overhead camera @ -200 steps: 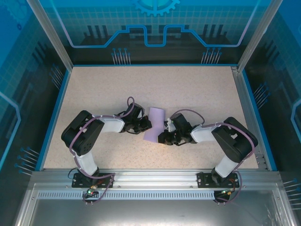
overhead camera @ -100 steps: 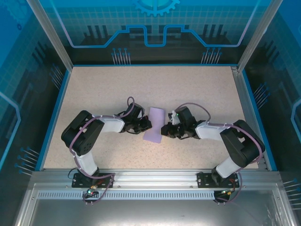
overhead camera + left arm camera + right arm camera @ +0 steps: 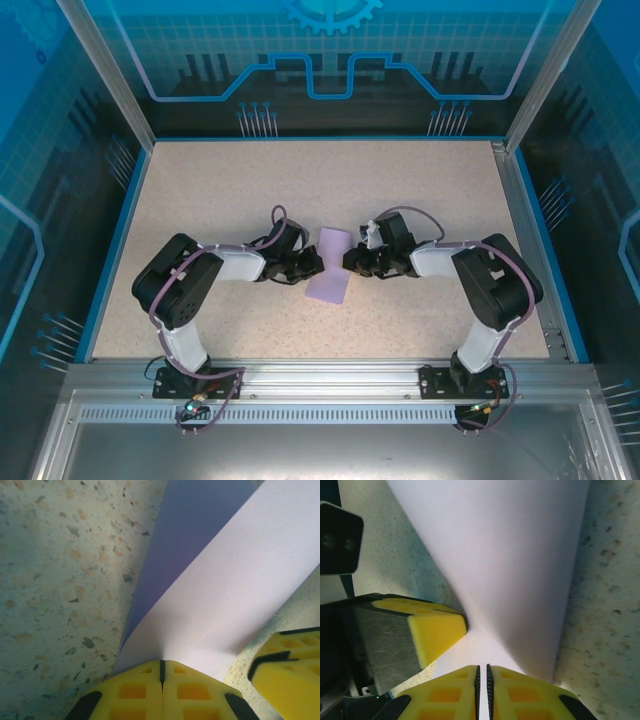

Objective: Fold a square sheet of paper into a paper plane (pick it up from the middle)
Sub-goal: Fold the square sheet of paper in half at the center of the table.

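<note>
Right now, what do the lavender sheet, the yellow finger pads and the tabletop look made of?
Lavender sheet: thin matte paper; it bends in a smooth curve.
Right gripper's finger pads: yellow moulded plastic or rubber, probably, with cut-out pockets.
Tabletop: speckled beige, smooth, perhaps stone-look laminate.

The top view is bright, even and sharp, with only soft, short shadows on the table (image 3: 400, 190). In the wrist views the sheet of paper (image 3: 240, 590) glares almost white, its lower layer shaded blue. The bottom edge there looks slightly soft.
</note>
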Tool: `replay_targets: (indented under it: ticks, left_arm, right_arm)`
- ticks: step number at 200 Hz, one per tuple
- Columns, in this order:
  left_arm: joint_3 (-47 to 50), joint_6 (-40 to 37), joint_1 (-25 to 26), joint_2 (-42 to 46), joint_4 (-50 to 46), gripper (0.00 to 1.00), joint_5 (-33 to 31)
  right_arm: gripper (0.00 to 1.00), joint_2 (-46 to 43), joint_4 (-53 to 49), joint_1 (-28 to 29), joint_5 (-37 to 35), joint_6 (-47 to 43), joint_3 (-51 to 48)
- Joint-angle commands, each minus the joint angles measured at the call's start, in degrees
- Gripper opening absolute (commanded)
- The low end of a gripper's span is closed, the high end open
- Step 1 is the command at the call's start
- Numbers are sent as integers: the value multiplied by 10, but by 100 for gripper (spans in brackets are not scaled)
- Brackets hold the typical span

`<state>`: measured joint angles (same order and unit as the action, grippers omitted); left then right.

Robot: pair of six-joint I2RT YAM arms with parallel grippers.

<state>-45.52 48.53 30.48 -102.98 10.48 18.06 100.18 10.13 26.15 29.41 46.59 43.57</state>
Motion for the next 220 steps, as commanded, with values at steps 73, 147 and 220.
replay_targets:
  ticks: [73,147,220]
  left_arm:
    - [14,-2,1,-26,-47,0,-4]
    - [2,0,1,-27,-56,0,-6]
    - [25,5,3,-32,-41,0,-3]
  right_arm:
    - [16,41,-33,-22,10,-35,10]
    - [16,37,-87,-41,28,-49,104]
    - [16,104,-81,-41,-1,-63,84]
